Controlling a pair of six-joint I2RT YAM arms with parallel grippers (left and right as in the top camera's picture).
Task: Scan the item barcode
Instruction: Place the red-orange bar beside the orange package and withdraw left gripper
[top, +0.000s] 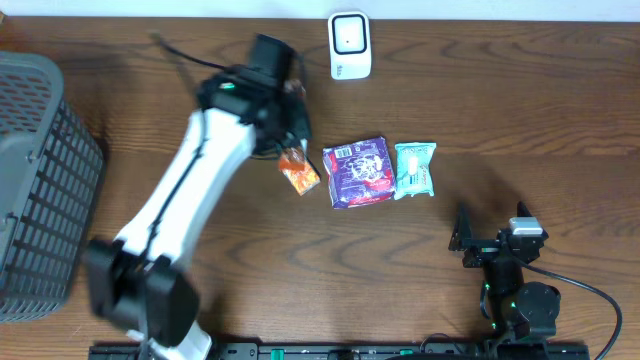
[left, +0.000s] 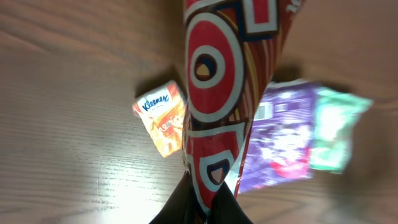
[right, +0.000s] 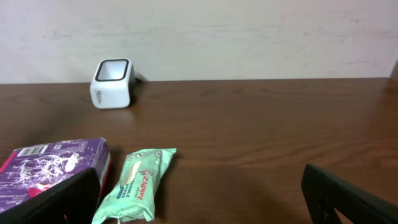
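While the left gripper (left: 200, 210) is pinching the narrow end of the red packet (left: 217, 93), jaws closed tight on it, we are seeing the packet standing out from the fingers above the desk (top: 520, 110), its white-ringed lettering facing the wrist camera. In the overhead view we are finding this arm reaching towards the desk's far edge, its wrist hanging near the scanner (top: 350, 45) and to its left. The scanner is sitting upright at the far edge near the middle, apart from the packet. Beneath the held packet, an orange Kleenex pack (top: 300, 173) is lying on the desk, with a purple packet (top: 358, 172) just to its right. A green Zappy pack (top: 414, 170) is lying against or just beside the purple one's right side; we cannot tell which. The right gripper (right: 200, 186) is hanging raised by the desk's near edge on the right, jaws spread wide and holding nothing, pointing towards the far edge. A grey mesh basket (top: 40, 170) is sitting at the left edge.
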